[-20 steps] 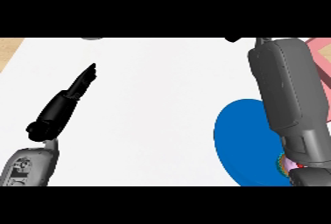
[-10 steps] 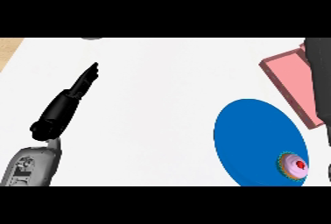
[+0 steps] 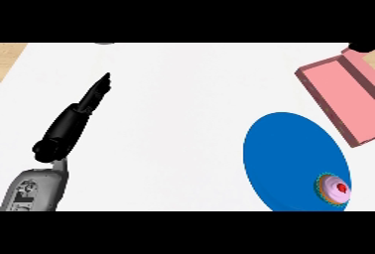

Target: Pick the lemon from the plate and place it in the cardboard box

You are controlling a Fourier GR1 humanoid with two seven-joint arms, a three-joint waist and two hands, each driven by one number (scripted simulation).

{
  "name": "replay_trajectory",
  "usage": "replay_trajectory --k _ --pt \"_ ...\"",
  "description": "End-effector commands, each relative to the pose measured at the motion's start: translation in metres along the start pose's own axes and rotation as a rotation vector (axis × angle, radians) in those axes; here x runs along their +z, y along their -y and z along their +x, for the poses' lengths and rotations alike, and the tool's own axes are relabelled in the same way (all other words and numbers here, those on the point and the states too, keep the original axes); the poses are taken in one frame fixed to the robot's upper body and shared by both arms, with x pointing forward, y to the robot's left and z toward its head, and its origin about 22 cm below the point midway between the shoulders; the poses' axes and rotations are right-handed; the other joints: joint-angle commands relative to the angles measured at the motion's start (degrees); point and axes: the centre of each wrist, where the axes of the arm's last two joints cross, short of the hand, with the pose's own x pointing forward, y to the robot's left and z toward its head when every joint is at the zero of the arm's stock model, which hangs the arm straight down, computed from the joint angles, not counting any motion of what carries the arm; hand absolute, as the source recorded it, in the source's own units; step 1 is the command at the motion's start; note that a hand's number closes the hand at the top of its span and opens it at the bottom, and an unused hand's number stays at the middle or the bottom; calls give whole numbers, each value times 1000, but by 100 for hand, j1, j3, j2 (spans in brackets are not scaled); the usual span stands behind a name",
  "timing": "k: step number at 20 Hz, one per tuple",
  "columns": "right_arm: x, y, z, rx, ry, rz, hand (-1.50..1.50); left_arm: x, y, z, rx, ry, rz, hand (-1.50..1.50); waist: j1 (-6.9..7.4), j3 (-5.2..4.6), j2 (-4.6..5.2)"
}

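On the white counter (image 3: 183, 99), the left hand (image 3: 73, 124) lies at about nine o'clock, fingers straight, holding nothing. At four o'clock sits a blue plate (image 3: 289, 154) with a small cupcake (image 3: 335, 188) near its lower right rim. A pink box (image 3: 344, 94) rests at two o'clock, just beside the plate. No lemon shows.

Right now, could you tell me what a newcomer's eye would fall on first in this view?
Most striking is the big blue plate at the lower right of the white counter, with a small pink-topped cupcake-like item near its lower right rim; no lemon shows. Just above it, at the right edge, sits a pink box. At the left, the left hand stretches up across the counter with straight fingers.
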Motion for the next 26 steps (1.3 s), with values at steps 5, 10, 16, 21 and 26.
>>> replay_trajectory --k 5,10,16,21,26 --pt "-15 -13 -70 91 -30 286 150 -3 16 -7 -8 9 16 0 21 2 33" --pt "-18 -15 -89 59 -30 445 -150 -1 -2 7 -3 11 1 0 64 7 9" --pt "-15 -20 -91 -141 179 348 -150 1 7 0 -5 3 5 0 -22 6 -18" --pt "-22 25 -86 -729 220 64 -150 2 4 -3 1 -8 9 0 -81 38 -40" --pt "-22 17 -120 -1051 67 -32 -150 3 -14 1 -3 0 17 0 -69 17 -12"
